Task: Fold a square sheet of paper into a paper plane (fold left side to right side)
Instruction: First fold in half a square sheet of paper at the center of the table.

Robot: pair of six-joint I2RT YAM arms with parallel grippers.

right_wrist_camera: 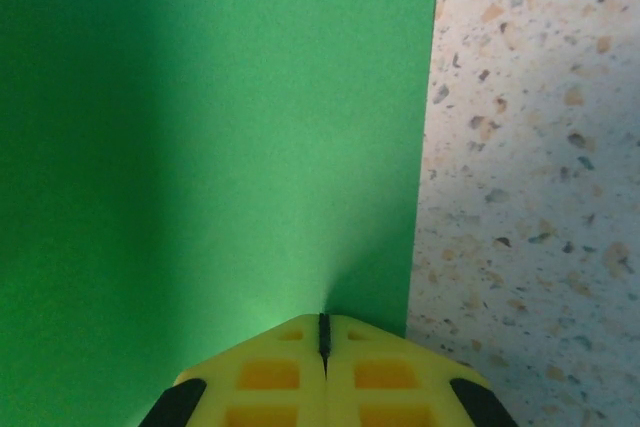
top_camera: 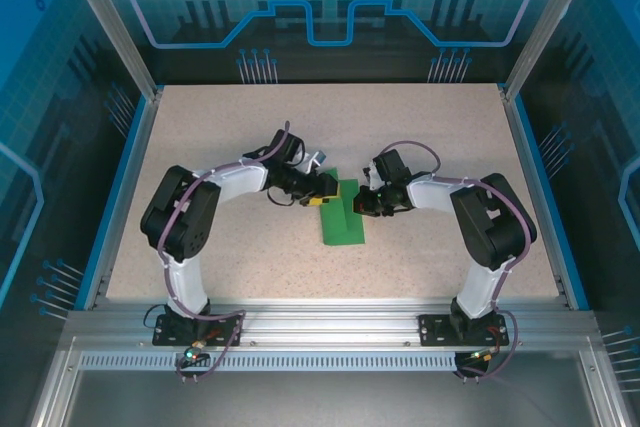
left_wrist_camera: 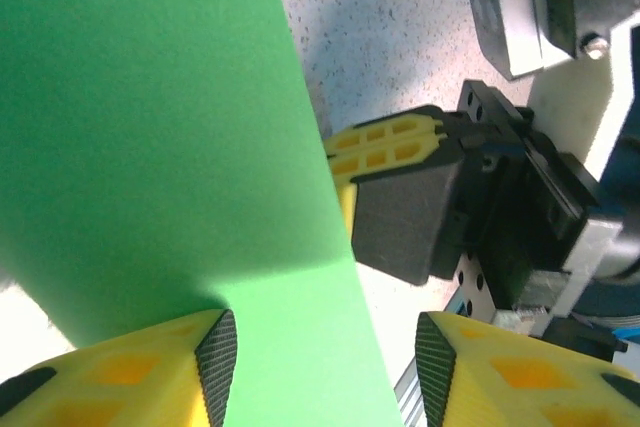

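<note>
The table (top_camera: 200,157) takes up the middle of the top view. At its centre the paper (top_camera: 345,225) stands partly upright as a narrow green strip. The left gripper (left_wrist_camera: 325,367), low in its frame, is spread across the paper's edge. The right gripper (right_wrist_camera: 323,335) is pressed together, its tip on the paper.

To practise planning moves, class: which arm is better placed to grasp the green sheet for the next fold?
Probably left: the left gripper is open around the edge of the green sheet, while the right gripper is shut, its tips against the sheet.
</note>
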